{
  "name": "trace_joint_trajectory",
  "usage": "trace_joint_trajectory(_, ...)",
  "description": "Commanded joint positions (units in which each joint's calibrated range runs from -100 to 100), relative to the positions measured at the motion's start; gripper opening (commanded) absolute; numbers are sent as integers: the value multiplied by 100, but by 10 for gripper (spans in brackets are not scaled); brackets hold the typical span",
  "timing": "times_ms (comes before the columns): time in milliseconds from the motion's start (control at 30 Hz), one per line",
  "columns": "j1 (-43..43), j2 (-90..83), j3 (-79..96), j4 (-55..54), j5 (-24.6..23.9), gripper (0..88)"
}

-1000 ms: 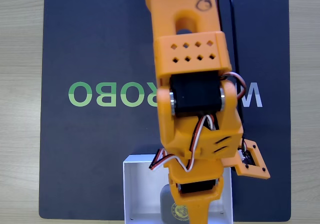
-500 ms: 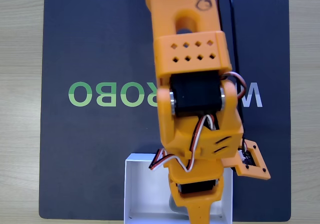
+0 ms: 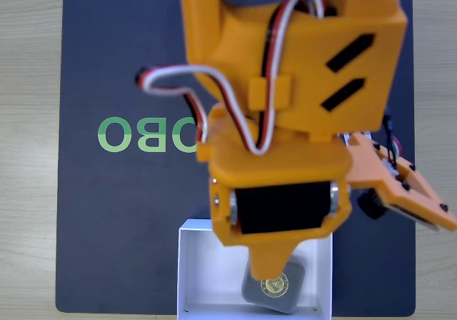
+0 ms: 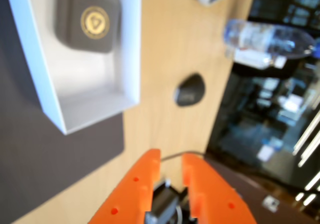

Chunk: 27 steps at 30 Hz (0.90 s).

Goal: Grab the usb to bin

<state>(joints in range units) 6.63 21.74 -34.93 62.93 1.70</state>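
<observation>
Wooden tabletop (image 3: pixel 28 156) with dark mat (image 3: pixel 121 227): usb (image 4: pixel 89 23) already lies inside the white bin (image 4: pixel 35 59), my claw (image 4: pixel 170 166) empty, nearly pressed together, lifted clear, so I only retreat next.

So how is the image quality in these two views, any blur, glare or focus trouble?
Fixed view: evenly lit and sharp on the mat and the usb in the bin; the arm looms close and hides much of the scene. Wrist view: soft overall, the usb readable, the water bottle and dark background smeared, the gripper fuzzy.
</observation>
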Motion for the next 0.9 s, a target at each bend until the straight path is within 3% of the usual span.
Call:
trace_joint_trajectory(0, 2, -1356, 873, 101, 14, 10)
trace_joint_trajectory(867, -74, -7859, 8976, 67, 177, 14)
